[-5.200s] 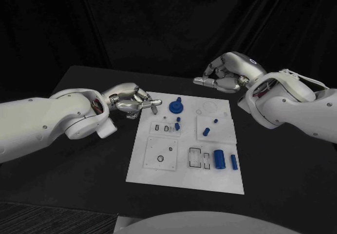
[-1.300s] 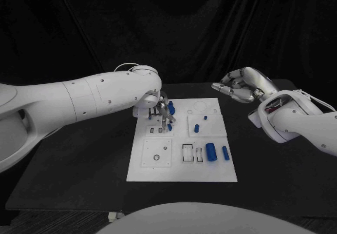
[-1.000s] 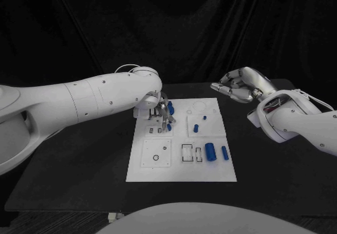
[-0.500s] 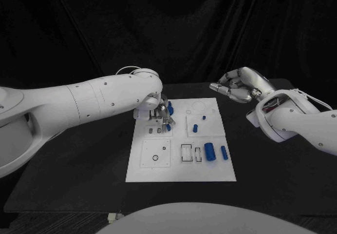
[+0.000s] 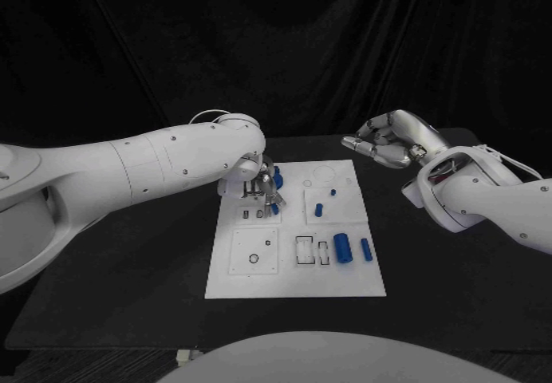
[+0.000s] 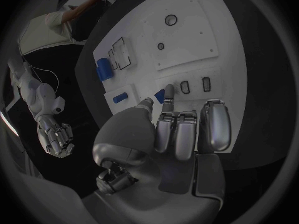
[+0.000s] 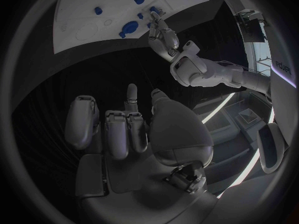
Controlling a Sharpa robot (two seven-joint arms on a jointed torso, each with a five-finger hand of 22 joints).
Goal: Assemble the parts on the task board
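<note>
the small blue part point(image 5: 275, 208) sits around 11 o'clock on the task board point(image 5: 294, 283) – left hand point(image 5: 263, 185) has dipped onto it, grip unclear, so picking it up looks underway – right hand point(image 5: 383, 144) idles curled, empty, at 2 o'clock

Overhead head camera, two wrist fisheyes
</note>
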